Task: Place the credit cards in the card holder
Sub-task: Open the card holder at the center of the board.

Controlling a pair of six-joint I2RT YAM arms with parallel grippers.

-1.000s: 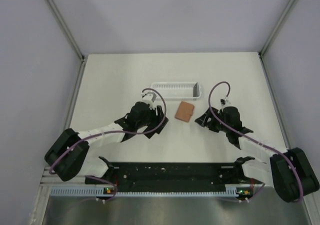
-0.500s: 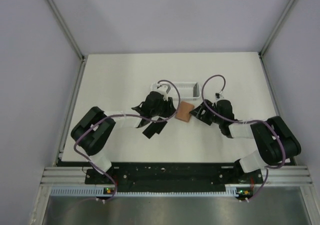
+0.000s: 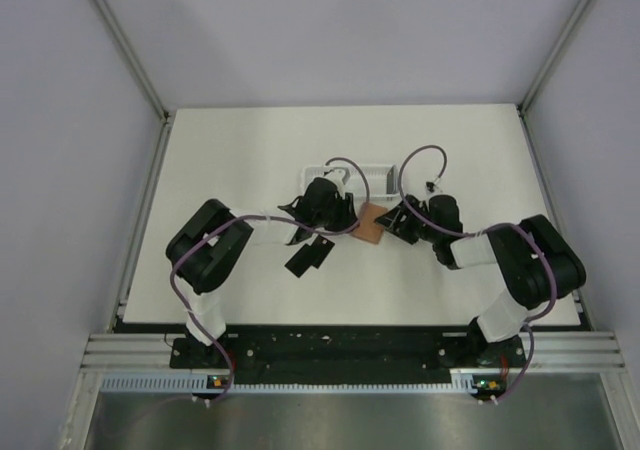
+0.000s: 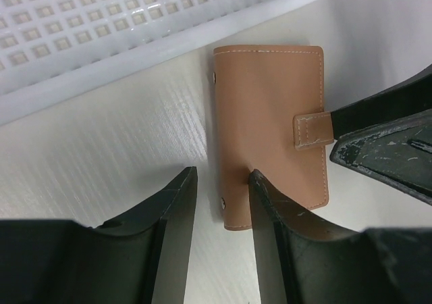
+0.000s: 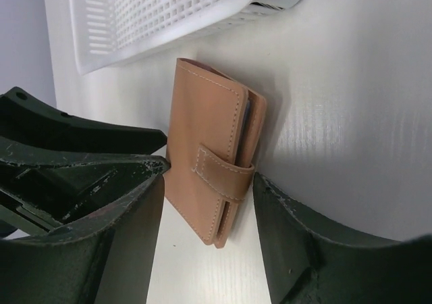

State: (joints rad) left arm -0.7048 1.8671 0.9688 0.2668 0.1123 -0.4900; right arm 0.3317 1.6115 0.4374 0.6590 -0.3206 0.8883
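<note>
The closed card holder (image 4: 270,101) lies mid-bench beside the tray (image 4: 101,67). Left gripper (image 4: 221,175) and right gripper (image 5: 209,175), both part-open and empty, straddle its edges.

The card holder (image 4: 270,128) looked like matt, stitched tan leather; the tray (image 4: 101,27) was glossy white plastic; my fingers (image 4: 172,230) were scuffed black plastic; the surface (image 4: 101,148) smooth, white.

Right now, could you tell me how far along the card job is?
Nothing is done yet: both credit cards lie on the table, and the card holder is strapped shut. In hand: the left gripper is open at its edge; the right gripper flanks it, grip unclear. Left: opening it, inserting both cards.
</note>
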